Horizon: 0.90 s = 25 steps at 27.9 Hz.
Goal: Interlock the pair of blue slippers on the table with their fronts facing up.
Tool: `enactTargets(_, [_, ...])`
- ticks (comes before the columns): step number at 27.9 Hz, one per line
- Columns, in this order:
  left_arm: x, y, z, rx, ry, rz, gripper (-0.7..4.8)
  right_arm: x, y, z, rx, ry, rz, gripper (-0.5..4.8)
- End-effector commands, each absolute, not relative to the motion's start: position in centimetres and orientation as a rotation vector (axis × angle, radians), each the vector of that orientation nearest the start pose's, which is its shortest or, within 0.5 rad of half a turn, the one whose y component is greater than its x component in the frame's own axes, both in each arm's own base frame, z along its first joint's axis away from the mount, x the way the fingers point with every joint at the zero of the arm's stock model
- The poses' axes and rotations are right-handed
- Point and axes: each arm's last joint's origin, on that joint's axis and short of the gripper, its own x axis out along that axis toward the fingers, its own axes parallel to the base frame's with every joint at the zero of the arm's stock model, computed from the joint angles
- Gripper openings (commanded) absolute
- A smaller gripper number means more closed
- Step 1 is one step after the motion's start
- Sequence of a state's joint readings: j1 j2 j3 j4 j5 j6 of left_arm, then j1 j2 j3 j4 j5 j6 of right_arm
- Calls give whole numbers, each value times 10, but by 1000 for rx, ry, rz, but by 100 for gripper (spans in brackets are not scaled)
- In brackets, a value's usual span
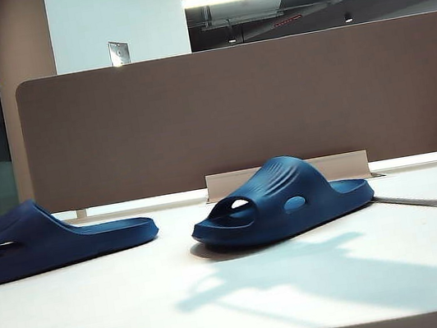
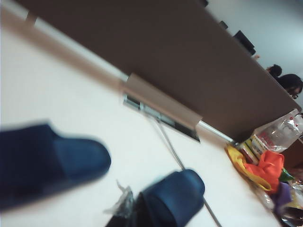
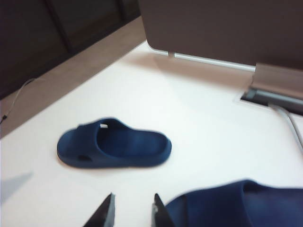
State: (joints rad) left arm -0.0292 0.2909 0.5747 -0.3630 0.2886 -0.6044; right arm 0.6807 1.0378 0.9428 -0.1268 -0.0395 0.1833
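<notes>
Desk [image 1: 250, 309] is pale cream and wide, with the brown partition panel [image 1: 243, 110] standing along its far edge. Both blue slippers sit sole-down on the desk, well apart, not interlocked. Left slipper [image 1: 44, 241] lies at the left of the exterior view, strap end cut off by the frame edge. Right slipper [image 1: 283, 201] sits near the middle, ribbed strap and oval side holes facing the camera. A grey cable [image 1: 432, 201] runs across the desk to the right of it, coming from a slot by the partition. A heap of coloured bags [image 2: 265, 170] sits at the desk's far right end. My right gripper [image 3: 132, 213] hangs above the desk between the two slippers, fingertips [image 3: 106, 210] a narrow gap apart, holding nothing, well clear of the near slipper. My left gripper [image 2: 125, 213] is barely in frame at the bottom of its wrist view, blurred; it's fully closed, empty, well clear of the right slipper. Neither arm shows in the exterior view, only shadows on the desk.
</notes>
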Motion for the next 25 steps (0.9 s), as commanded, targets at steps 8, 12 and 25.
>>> enactTargets(8, [136,-13,311,-452,469,-248,117,166,134,324,126,295,681,102])
enactTargets(12, [170,-8,292,-482,594,-216,122,161,130,322,128,293,690,102])
enactTargets(25, [227,89,223,-899,757,-101,235,144,118,292,121,350,709,102])
